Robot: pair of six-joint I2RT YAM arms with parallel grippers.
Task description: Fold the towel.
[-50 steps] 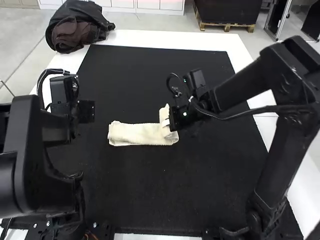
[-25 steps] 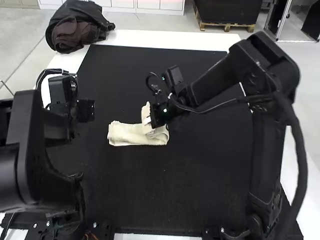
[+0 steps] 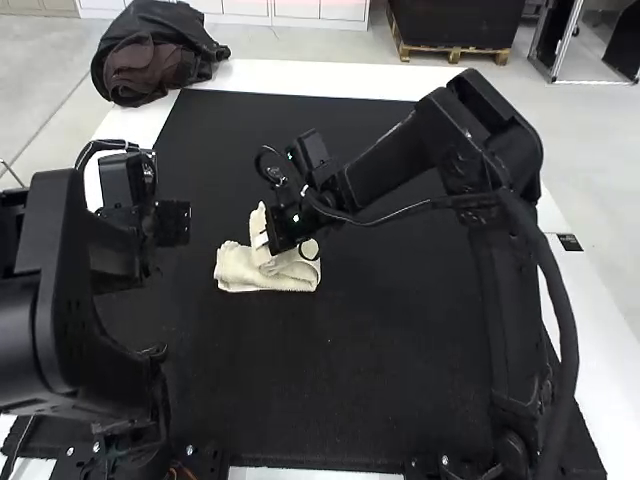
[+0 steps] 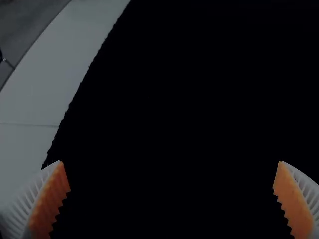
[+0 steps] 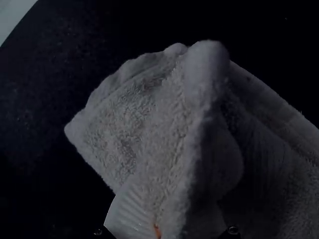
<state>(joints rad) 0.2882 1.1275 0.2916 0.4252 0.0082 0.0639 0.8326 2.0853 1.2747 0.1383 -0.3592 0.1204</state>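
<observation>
Jaws pinching a raised fold of the towel [image 3: 240,268] on the black mat [image 3: 380,370], the right gripper [image 3: 262,240] seems mid-fold; next, lay that flap flat, release. The left gripper [image 4: 170,162] (idle, seemingly) hangs spread near the mat's left edge.

Left arm [image 3: 60,290] cropped, towel [image 3: 262,277] (partly) hidden

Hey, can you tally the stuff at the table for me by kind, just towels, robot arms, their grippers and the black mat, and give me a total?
Towels: 1, the cream towel
Arms: 2, the left arm and right arm
Grippers: 2, the left gripper and right gripper
Mats: 1, the black mat
Total: 6
</observation>
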